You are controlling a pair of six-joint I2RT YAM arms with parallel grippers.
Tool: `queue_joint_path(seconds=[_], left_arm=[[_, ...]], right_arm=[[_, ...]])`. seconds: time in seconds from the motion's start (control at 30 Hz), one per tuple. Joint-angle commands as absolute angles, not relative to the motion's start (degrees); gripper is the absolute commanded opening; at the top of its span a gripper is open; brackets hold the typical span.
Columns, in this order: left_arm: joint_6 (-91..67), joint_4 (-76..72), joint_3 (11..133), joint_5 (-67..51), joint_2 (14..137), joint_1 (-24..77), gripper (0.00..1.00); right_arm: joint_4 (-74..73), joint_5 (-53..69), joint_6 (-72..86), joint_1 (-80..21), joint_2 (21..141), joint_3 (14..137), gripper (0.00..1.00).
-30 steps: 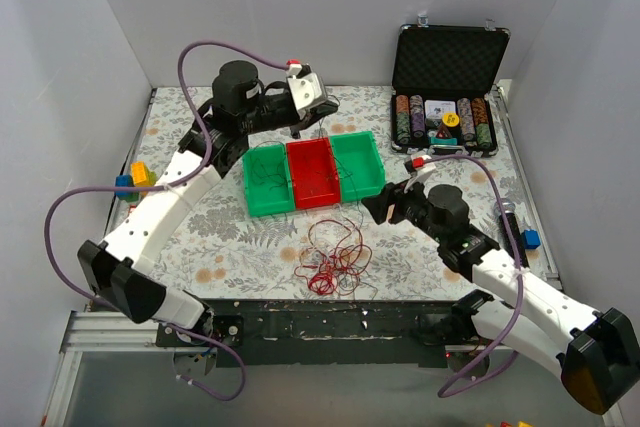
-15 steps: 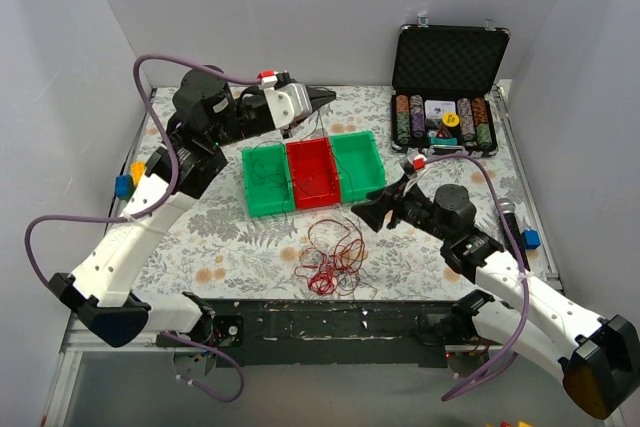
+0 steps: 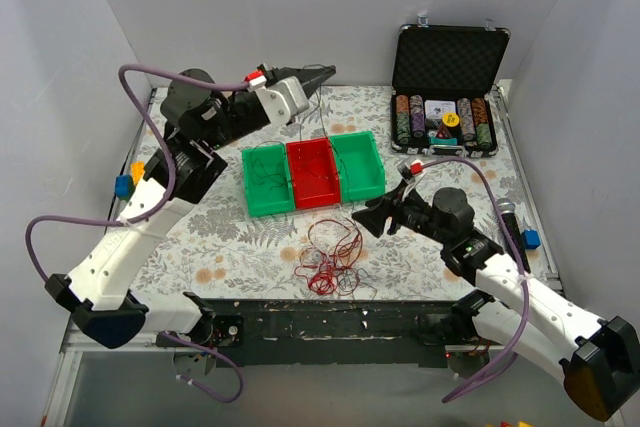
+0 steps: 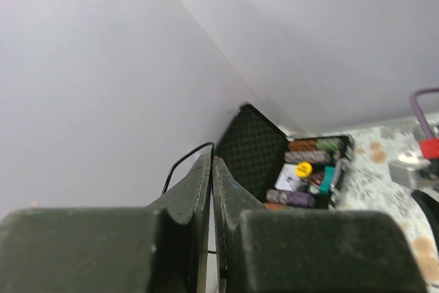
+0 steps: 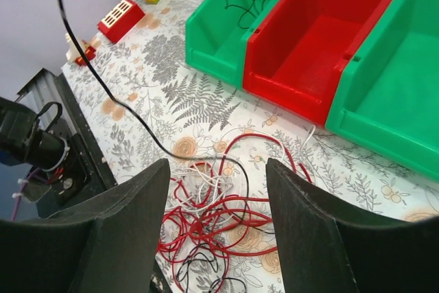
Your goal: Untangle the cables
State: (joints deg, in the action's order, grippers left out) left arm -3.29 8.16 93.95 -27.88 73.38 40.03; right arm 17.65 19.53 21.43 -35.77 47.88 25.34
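Your left end effector (image 3: 326, 72) is raised high, fingers pinched fully together on a dark strand (image 5: 110, 92). The strand loops out at the fingertips (image 4: 206, 169), drops below them past the bins (image 3: 358, 165) and hangs slack into the pile. The cables (image 3: 330, 252) lie in a loose red, dark and whitish tangle on the tabletop (image 3: 230, 237). They're far below the left end effector, and just ahead of and beneath the right end effector (image 3: 372, 215). The right one is wide open with nothing in it, hovering above the tabletop. In its wrist view the tangle sits between its fingers (image 5: 103, 238). The three bins stand side by side beyond the tangle: green, red, green. The green bin (image 5: 212, 53) furthest to its left has a thin dark loop lying inside. A case (image 3: 447, 67) stands open at the far edge, well apart from both end effectors.
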Motion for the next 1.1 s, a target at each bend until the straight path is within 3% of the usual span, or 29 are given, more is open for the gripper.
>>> queue_joint_path(seconds=[0.0,0.6,0.9,1.07], left_arm=[[-5.5,0.4,99.3,-23.6,70.8,40.5,0.00],[-0.3,-4.0,101.6,-26.1,69.5,41.7,0.00],[5.9,-8.1,99.8,-24.3,69.2,42.8,0.00],[5.0,-12.5,102.5,-21.5,70.9,43.3,0.00]], right_arm=[[15.0,13.3,19.2,-36.0,44.7,27.3,0.67],[29.8,25.0,26.3,-38.2,55.5,27.8,0.69],[24.7,22.5,20.2,-45.8,62.3,34.3,0.66],[21.5,21.0,17.3,-48.2,70.9,37.6,0.59]])
